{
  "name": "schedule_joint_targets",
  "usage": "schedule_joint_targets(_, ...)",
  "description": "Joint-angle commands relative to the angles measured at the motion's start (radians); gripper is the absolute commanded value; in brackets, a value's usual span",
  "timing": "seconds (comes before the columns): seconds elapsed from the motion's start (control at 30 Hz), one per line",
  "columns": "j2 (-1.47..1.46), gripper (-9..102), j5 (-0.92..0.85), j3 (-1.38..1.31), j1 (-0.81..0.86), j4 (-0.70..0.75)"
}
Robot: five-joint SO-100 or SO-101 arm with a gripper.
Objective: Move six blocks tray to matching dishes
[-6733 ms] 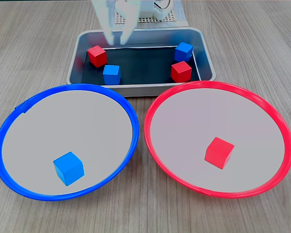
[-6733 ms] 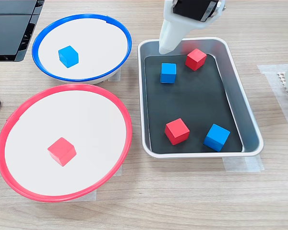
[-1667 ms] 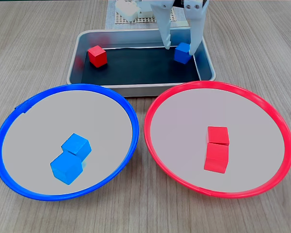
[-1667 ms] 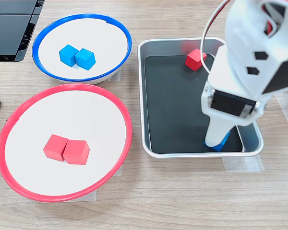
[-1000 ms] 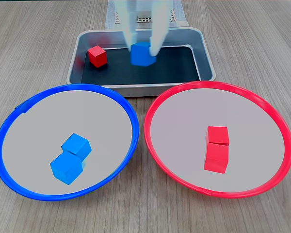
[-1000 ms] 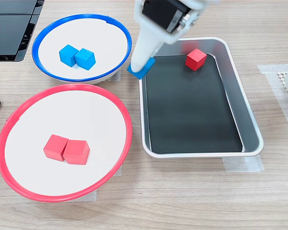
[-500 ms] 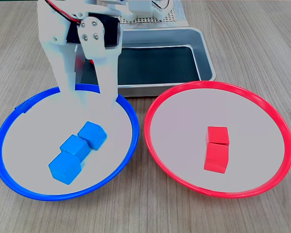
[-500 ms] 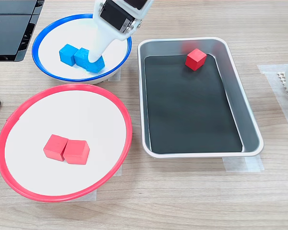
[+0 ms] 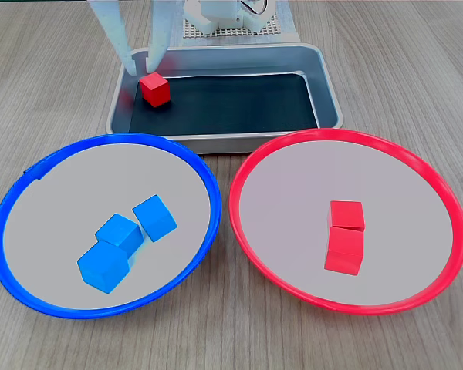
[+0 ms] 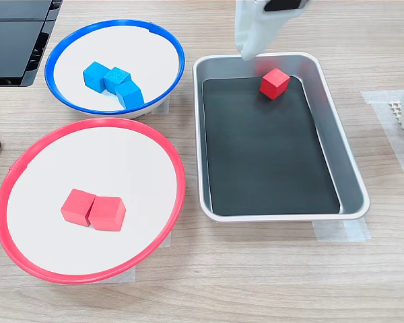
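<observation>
In a fixed view, one block (image 9: 155, 89) lies in the tray (image 9: 330, 108) behind two dishes (image 9: 15, 200) (image 9: 447, 208), which hold three and two blocks.

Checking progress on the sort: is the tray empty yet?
Not empty. One red block still sits in the tray; the open end effector hangs above it.

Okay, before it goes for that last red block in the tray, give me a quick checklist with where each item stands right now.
1. Tool open: ok, its fingers stand apart above the red block.
2. Tool empty: ok, nothing between the fingers.
3. Block reachable: ok, it sits alone in a corner of the tray, close to the walls.
4. Tool centred over block: not yet, it hangs a little to one side.
5. Red dish has room: ok, two red blocks, open floor around them.
6. Blue dish finished: ok, three blue blocks inside.
</observation>
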Motion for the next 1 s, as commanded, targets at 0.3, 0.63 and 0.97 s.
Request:
schedule_joint_targets(0.3, 0.067, 21, -0.37, 0.149, 0.084, -0.006)
schedule_joint_targets(0.63, 0.058, 20, -0.456, 0.224, 0.16, -0.158)
schedule_joint_targets(0.97, 0.052, 6, -0.382, 0.344, 0.123, -0.308)
